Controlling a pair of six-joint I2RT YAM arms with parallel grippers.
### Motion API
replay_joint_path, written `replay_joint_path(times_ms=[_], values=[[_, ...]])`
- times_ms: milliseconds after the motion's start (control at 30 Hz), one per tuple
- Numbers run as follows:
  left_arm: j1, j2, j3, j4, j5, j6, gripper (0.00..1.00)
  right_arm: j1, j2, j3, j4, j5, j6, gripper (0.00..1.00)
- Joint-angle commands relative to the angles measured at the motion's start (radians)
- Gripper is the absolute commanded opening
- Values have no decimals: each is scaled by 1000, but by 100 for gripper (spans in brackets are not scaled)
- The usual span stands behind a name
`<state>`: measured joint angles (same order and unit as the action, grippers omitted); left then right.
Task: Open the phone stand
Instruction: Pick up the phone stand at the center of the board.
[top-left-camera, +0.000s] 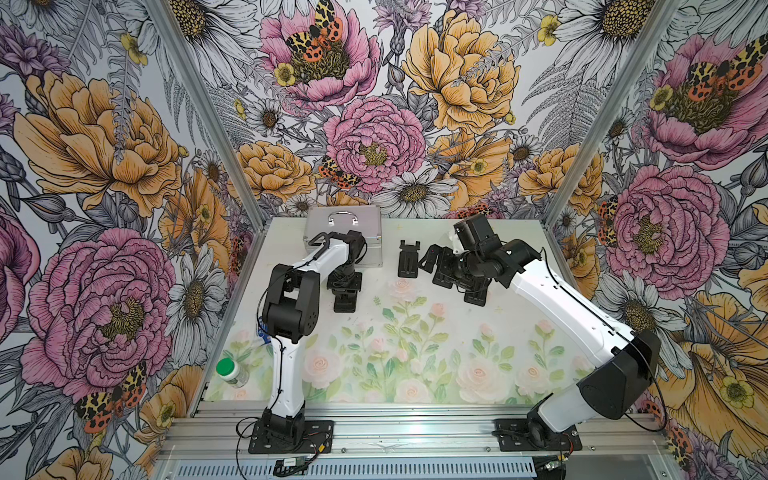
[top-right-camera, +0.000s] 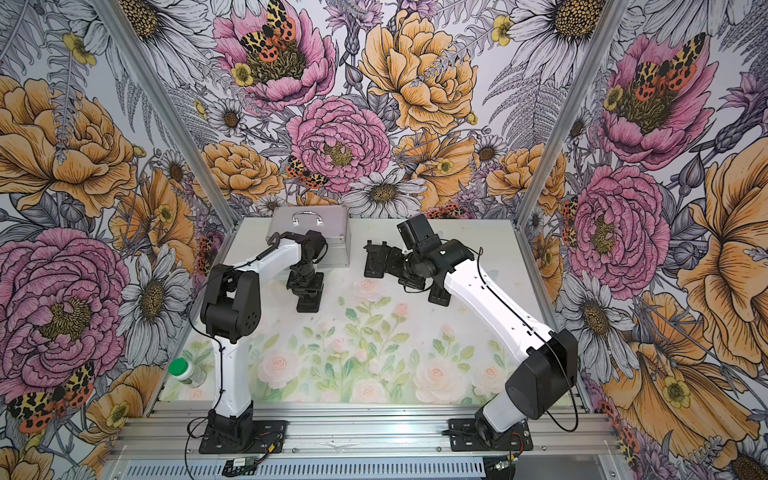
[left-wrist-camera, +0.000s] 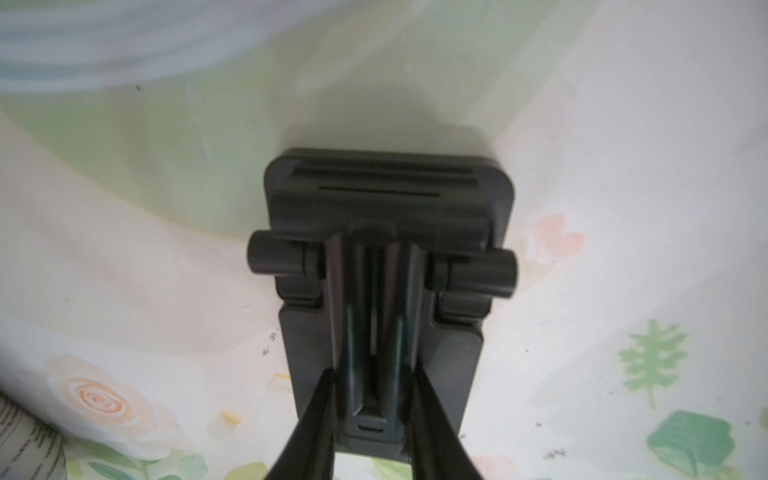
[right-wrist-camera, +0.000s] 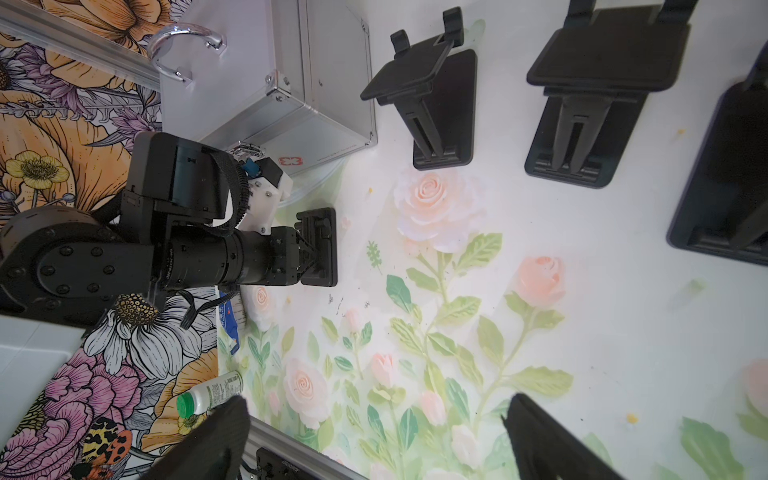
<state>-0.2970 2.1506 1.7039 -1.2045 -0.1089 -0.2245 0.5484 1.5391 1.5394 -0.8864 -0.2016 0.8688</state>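
Note:
A black folded phone stand (left-wrist-camera: 386, 249) lies flat on the floral mat, left of middle in both top views (top-left-camera: 344, 293) (top-right-camera: 309, 293). My left gripper (left-wrist-camera: 374, 374) comes down on it from above. Its two fingers (left-wrist-camera: 320, 399) press against the sides of the stand's central arm, which lies low along the base plate. The right wrist view shows the same stand (right-wrist-camera: 322, 249) at the tip of the left arm. My right gripper (right-wrist-camera: 374, 419) hangs open over the mat, with nothing between its fingers (right-wrist-camera: 540, 432).
Three opened black stands (right-wrist-camera: 436, 104) (right-wrist-camera: 590, 104) (right-wrist-camera: 727, 166) sit at the back right, under the right arm; one shows whole in a top view (top-left-camera: 409, 259), the others in part. A silver case (top-left-camera: 332, 220) stands at the back left. A green-capped bottle (top-left-camera: 230, 372) stands at the front left.

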Motion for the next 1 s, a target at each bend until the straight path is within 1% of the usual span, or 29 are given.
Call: replay_joint_path(times_ms=[0, 133, 233, 433, 533, 633, 733, 800, 833, 967], values=[[-3, 25, 3, 19, -6, 16, 0, -8, -33, -7, 0, 22, -26, 99], [-14, -37, -11, 18, 0, 10, 0, -8, -39, -9, 0, 21, -30, 99], [-21, -107, -36, 19, 41, -7, 0, -10, -43, -16, -1, 21, -38, 99], [-69, -282, -118, 35, 168, -34, 0, -41, -67, -55, 4, -30, -58, 99], [-93, -411, -187, 69, 262, -66, 0, -70, -110, -132, 64, -109, -41, 99], [-93, -543, -276, 127, 393, -120, 0, -108, -185, -273, 192, -212, 19, 99], [-71, -692, -392, 232, 556, -190, 0, -129, -272, -422, 364, -315, 110, 99], [-43, -795, -488, 336, 686, -256, 0, -130, -334, -545, 543, -386, 206, 99], [-34, -839, -524, 376, 727, -282, 0, -129, -367, -598, 598, -401, 266, 99], [-9, -984, -664, 549, 887, -399, 0, -112, -488, -815, 937, -445, 479, 99]])
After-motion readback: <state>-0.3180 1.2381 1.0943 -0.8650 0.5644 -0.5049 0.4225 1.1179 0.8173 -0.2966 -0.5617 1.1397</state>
